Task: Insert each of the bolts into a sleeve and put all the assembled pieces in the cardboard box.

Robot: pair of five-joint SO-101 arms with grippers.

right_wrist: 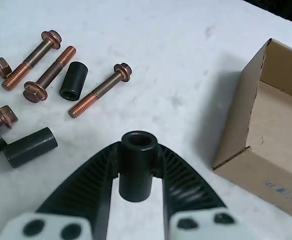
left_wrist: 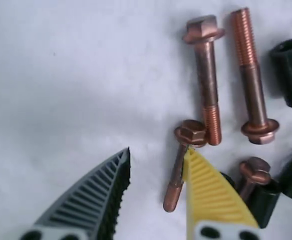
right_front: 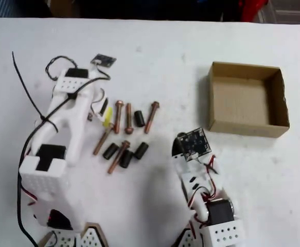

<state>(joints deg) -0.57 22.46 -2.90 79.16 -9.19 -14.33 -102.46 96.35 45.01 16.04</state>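
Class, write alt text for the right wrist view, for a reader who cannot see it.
The right gripper holds a black sleeve upright, open end up. Beyond it, copper bolts and loose sleeves lie on the white table, with an open cardboard box standing nearby.

The box (right_front: 245,126) sat on the table (right_front: 165,62). The bolts (right_front: 118,116) and sleeves (right_front: 139,118) lay clustered well left of the box. The right gripper (right_wrist: 137,150) stood between cluster and box, near the box's front left corner, with a sleeve (right_wrist: 137,170) upright in it. The left gripper (left_wrist: 158,152) was at the cluster's side farthest from the box, just beside one bolt (left_wrist: 177,172).
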